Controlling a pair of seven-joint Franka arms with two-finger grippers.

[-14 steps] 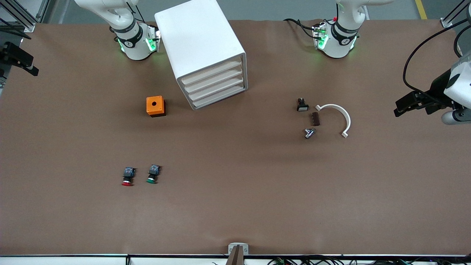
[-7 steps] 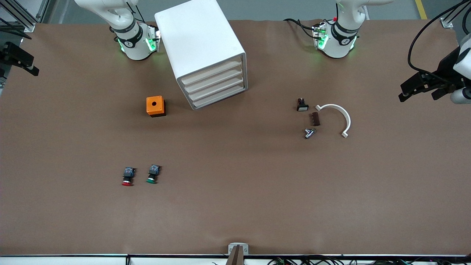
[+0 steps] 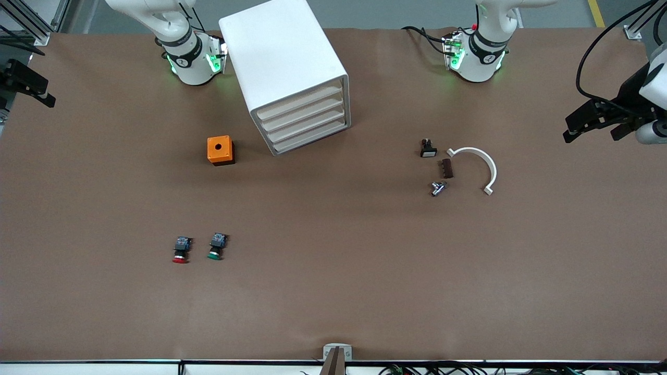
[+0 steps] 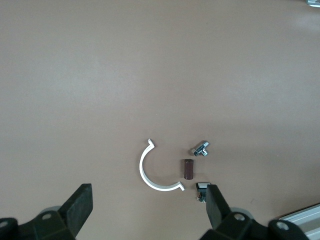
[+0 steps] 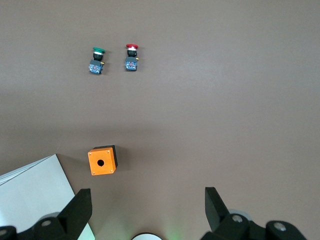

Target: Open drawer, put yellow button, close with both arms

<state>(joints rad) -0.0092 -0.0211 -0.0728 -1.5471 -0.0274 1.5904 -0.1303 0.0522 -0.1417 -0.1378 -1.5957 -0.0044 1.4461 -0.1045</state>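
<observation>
Left claw (image 3: 573,130) and right claw (image 5: 147,212) both hang spread and empty; boxy white four-drawer cabinet (image 3: 289,73) sits shut between them, well apart.

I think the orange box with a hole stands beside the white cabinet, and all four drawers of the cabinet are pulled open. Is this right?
Not quite. The orange box with a hole does stand beside the boxy white cabinet, but its four shallow white drawers are all pushed in, their fronts flush with the cabinet's face; none is pulled open. The front view shows this.
</observation>
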